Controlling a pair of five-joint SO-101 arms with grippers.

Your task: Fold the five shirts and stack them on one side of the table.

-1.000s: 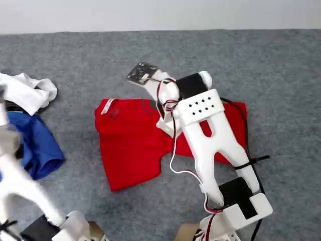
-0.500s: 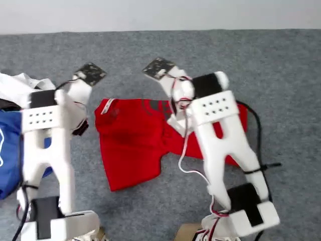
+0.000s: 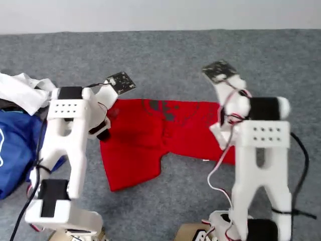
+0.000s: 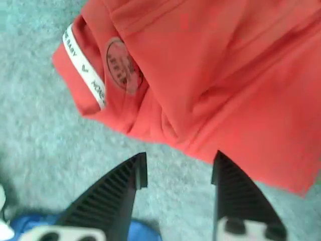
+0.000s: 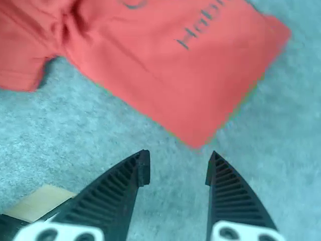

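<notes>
A red shirt (image 3: 150,133) lies folded in half in the middle of the grey table, with dark print near its collar. My left gripper (image 3: 102,129) hangs at the shirt's left edge. In the left wrist view it (image 4: 178,168) is open just off the red cloth (image 4: 200,75), near the white neck label (image 4: 83,65). My right gripper (image 3: 219,134) is at the shirt's right edge. In the right wrist view it (image 5: 178,163) stands open over bare carpet, just short of the shirt's hem (image 5: 200,100). A blue shirt (image 3: 17,145) and a white shirt (image 3: 25,90) lie bunched at the far left.
The grey carpet-like tabletop (image 3: 200,55) is bare behind and to the right of the red shirt. A tan cardboard piece (image 3: 188,233) sits at the front edge by the right arm's base; it also appears as a tan corner (image 5: 40,200).
The left arm swung in from the far left to the red shirt's left edge. The right arm moved from over the shirt's middle to its right edge, uncovering the print.
</notes>
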